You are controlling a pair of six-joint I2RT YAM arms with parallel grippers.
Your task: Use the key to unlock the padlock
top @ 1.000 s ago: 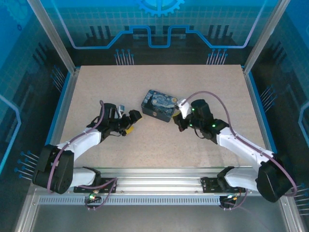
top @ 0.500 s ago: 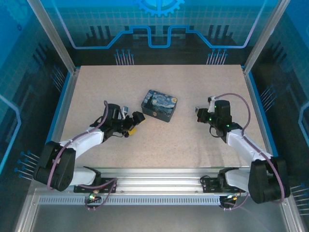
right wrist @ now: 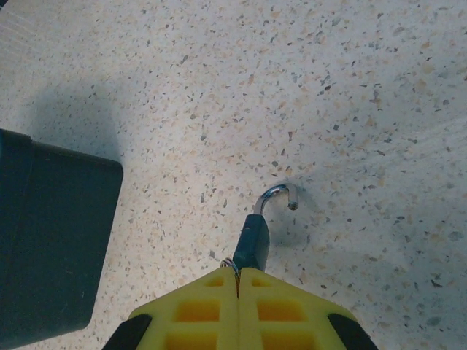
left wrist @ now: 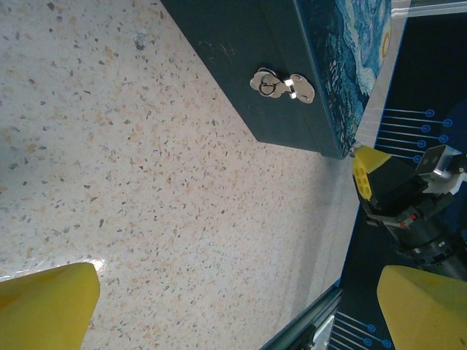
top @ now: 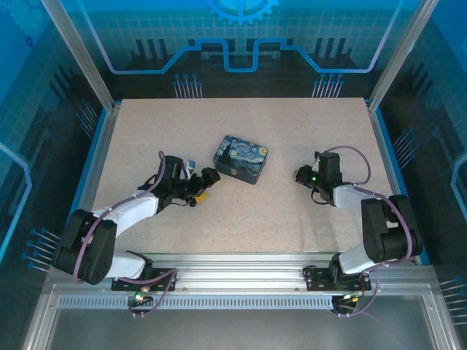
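The padlock (right wrist: 253,240) has its lower end hidden behind the closed fingers of the right gripper (right wrist: 238,275). The dark box (right wrist: 44,233) is cut off by the left edge of the right wrist view.

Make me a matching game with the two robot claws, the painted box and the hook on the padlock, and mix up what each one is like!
Things:
1. left gripper
2. right gripper
3. box
4. shackle

What it is like:
A. silver hook, swung open
B. shut on the padlock's key
C. jaws wide open, holding nothing
D. dark, with a swirly starry picture on top

Pairs: 1-C, 2-B, 3-D, 4-A
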